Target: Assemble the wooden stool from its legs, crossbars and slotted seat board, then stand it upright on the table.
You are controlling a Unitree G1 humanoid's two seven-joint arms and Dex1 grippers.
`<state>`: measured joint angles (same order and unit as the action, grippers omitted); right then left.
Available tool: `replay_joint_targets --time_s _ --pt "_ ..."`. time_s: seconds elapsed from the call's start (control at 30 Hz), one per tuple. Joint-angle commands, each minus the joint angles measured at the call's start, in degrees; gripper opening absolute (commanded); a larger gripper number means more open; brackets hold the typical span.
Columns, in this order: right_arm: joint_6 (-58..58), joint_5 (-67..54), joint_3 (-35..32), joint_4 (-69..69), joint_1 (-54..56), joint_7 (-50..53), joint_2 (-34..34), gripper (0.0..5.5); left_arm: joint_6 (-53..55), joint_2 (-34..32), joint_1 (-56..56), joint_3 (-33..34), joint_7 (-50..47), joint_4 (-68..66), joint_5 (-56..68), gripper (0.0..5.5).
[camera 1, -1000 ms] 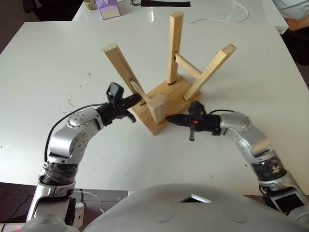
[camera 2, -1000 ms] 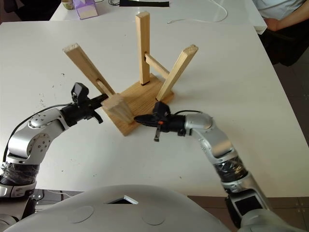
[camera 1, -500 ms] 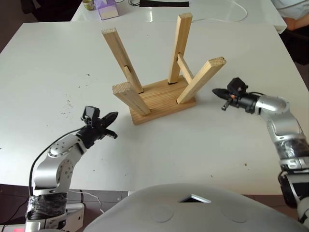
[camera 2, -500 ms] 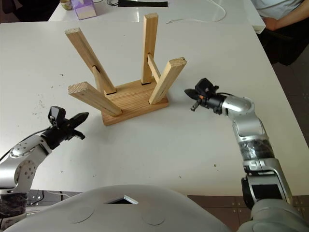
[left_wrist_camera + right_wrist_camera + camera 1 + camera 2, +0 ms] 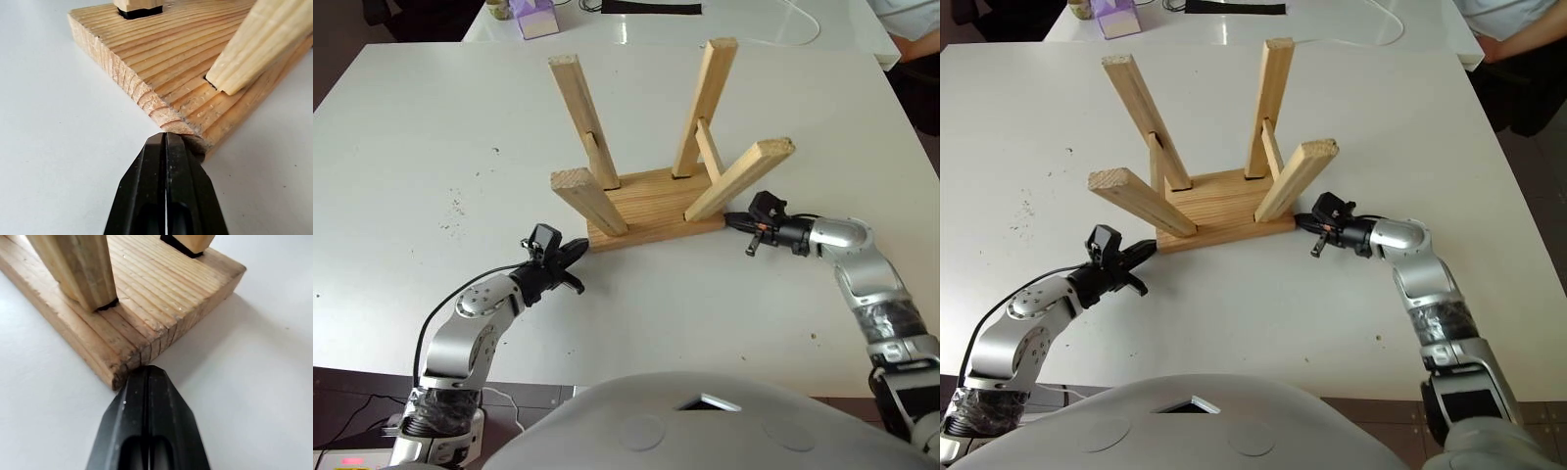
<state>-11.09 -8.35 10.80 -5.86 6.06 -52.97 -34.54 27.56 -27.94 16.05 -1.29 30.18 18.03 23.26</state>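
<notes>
The wooden stool stands upside down on the white table [image 5: 431, 117]. Its slotted seat board [image 5: 651, 204] lies flat, and four legs [image 5: 582, 117] point up and outward, joined by crossbars [image 5: 710, 152]. My left gripper [image 5: 579, 245] is shut, its tip at the board's near left corner [image 5: 168, 120], with nothing held. My right gripper [image 5: 729, 217] is shut too, its tip at the board's near right corner [image 5: 122, 367]. Whether the tips touch the wood I cannot tell.
A purple box [image 5: 530, 15], a black strip [image 5: 651, 8] and a white cable [image 5: 783, 24] lie at the far side. Small dark specks [image 5: 455, 206] dot the table to the left. Open table surrounds the stool on all sides.
Both grippers have come in from the sides to the seat board's near corners. The stool, turned corner-on between the grippers a second ago, now sits square and a little further right.
</notes>
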Motion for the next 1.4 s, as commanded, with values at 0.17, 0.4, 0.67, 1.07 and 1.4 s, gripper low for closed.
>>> replay_joint_targets --time_s 0.17,0.4,0.67,1.07,1.4 --pt "-6.16 -3.38 -1.43 14.66 -10.09 -0.73 -2.46 0.00 1.12 1.52 4.40 -3.30 1.50 4.12 0.61 0.01" --pt "-7.69 -5.06 -1.93 19.03 -12.22 -1.51 -2.94 0.00 1.82 1.16 7.06 -2.12 1.67 9.19 2.00 0.01" --pt "-18.27 -21.85 -13.30 42.32 -22.03 -6.50 -10.67 0.00 7.66 -1.49 15.88 6.38 1.02 31.10 13.02 0.01" --pt "-26.70 -32.87 -21.77 45.75 -11.21 -5.73 -14.81 0.00 12.25 -8.05 11.88 15.59 0.05 36.12 23.15 0.01" --pt "-22.65 -25.53 -20.16 37.75 -14.49 -7.96 -16.46 0.00 9.16 -8.88 14.13 16.90 1.55 28.42 15.76 0.01"
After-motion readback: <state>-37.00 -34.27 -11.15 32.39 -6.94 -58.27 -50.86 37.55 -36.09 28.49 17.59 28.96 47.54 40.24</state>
